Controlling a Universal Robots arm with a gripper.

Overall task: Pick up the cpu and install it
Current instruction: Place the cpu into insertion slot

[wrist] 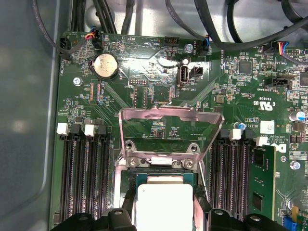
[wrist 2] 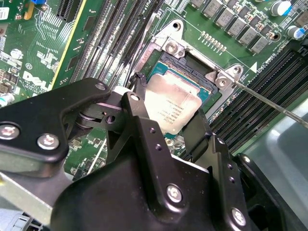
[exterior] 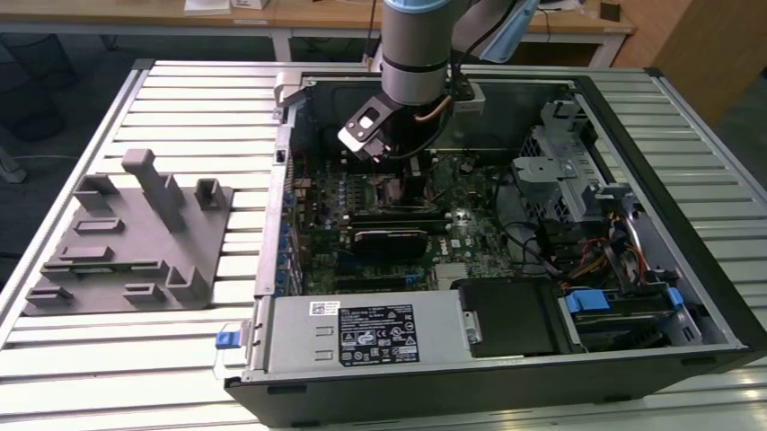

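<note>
On the slatted table [exterior: 180, 99] an open computer case [exterior: 480, 395] lies on its side. A grey fixture [exterior: 132, 242] sits just beside it on the exterior view's left. The arm [exterior: 414, 45] reaches down into the case, and its gripper [exterior: 401, 157] hangs low over the green board [exterior: 480, 229].

In the second wrist view the two black fingers [wrist 2: 195, 127] are closed on the cpu [wrist 2: 171, 103], one against each opposite edge. The cpu, silvery top up, is at the open socket [wrist 2: 192, 65]. Whether it rests in the socket or hangs just above it I cannot tell. A thin wire lever [wrist 2: 269, 101] sticks out beside the socket.

In the first wrist view the hinged metal plate [wrist: 171, 118] stands raised behind the cpu. Rows of dark memory slots [wrist: 86, 178] run along both sides of the socket, and a round coin battery [wrist: 105, 66] sits farther off on the board.
</note>
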